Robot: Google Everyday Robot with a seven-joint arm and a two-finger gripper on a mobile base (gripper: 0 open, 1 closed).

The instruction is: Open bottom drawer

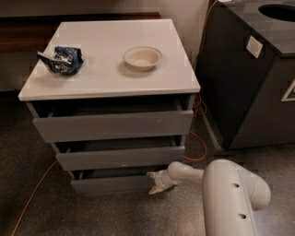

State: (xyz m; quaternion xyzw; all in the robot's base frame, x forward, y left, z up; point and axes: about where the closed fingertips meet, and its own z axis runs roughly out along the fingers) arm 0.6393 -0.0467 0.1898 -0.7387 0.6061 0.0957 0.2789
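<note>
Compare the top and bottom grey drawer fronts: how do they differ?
The tall grey top drawer front is the widest; the slim grey bottom drawer front is the narrowest. The robot's white pincer sits at the bottom drawer's right end; nothing touches the top one. Both are plain grey and handleless.

This looks like a workplace common area, an office or lab corner rather than a home. The floor (pixel 46 212) is dark speckled hard flooring, and a tall dark waste bin (pixel 249 87) with a round hole (pixel 276 11) in its top stands beside a plain grey table (pixel 106 73) with drawers. An orange cable (pixel 199 147) trails loose on the floor. A disposable bowl (pixel 142 57) and a crumpled snack bag (pixel 62 59) sit on the white top. The robot's pincer (pixel 151 183), fingers apart, is at the right end of the bottom drawer (pixel 110 184).
</note>
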